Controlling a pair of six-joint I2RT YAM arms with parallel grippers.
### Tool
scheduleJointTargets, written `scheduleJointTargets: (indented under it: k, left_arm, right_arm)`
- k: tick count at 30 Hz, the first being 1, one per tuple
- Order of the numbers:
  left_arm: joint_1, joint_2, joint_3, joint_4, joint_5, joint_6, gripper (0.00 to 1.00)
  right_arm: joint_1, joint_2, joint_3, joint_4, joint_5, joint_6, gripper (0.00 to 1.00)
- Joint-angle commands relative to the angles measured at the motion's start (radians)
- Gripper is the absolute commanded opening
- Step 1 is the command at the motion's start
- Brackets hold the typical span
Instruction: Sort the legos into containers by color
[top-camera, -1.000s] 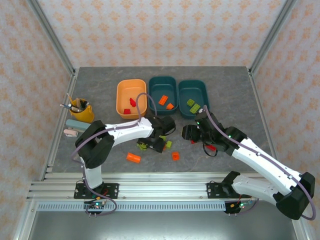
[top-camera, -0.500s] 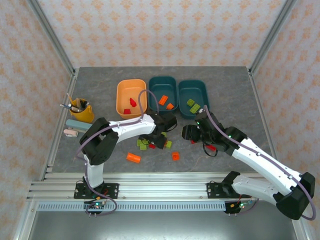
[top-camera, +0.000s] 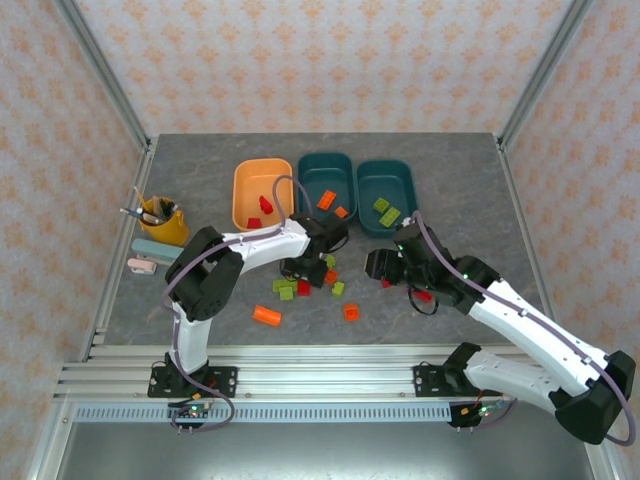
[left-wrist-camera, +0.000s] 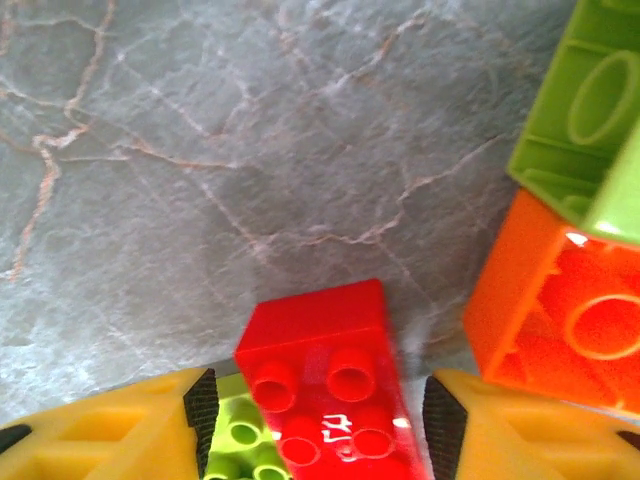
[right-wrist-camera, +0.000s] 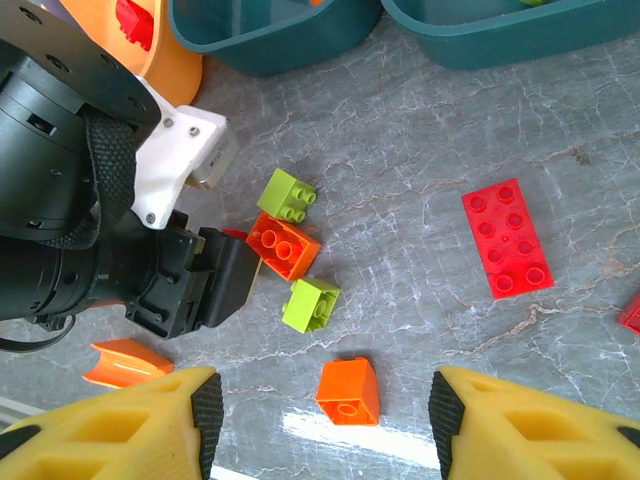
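Risk sits at the left end effector (left-wrist-camera: 315, 420), jaws straddling a red brick (left-wrist-camera: 325, 360) on the desk (left-wrist-camera: 200, 150), grip unclear: the yellow-green brick (left-wrist-camera: 235, 445) wedged alongside could ride along. Right end effector (right-wrist-camera: 320, 420) hangs part open, empty.

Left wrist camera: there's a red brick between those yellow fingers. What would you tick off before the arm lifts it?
1. Red brick lies between the left gripper's fingers: ok.
2. Grip closed firmly on both its sides: cannot tell.
3. Only one brick in the grip: not ok. A yellow-green brick sits wedged beside the red one, inside the fingers.
4. Tub for red is known: ok. The light orange tub already holds red bricks.
5. Right gripper is open, empty and apart from the left one: ok.
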Motion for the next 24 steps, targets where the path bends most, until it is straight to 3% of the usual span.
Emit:
scheduleJointTargets:
  k: [1,8,15,24]
  left_arm:
    - [-0.004,0.020,0.012,0.012,0.028,0.026,0.55]
    - [0.002,0.045,0.006,0.018,0.033,0.010,0.44]
    - [0.009,-0.054,0.030,0.021,0.019,-0.037,0.35]
    - [0.184,-0.226,0.145,-0.039,0.045,-0.105,0.33]
  right_arm:
    - [0.006,-0.014,-0.013,-0.018,0.027,0.016,0.59]
    - [0.006,-0.012,-0.017,-0.013,0.027,0.020,0.59]
    - [0.006,-0.003,-0.014,0.006,0.011,0.009,0.59]
    - [0.007,0.095,0.055,0.074,-0.024,-0.045,0.59]
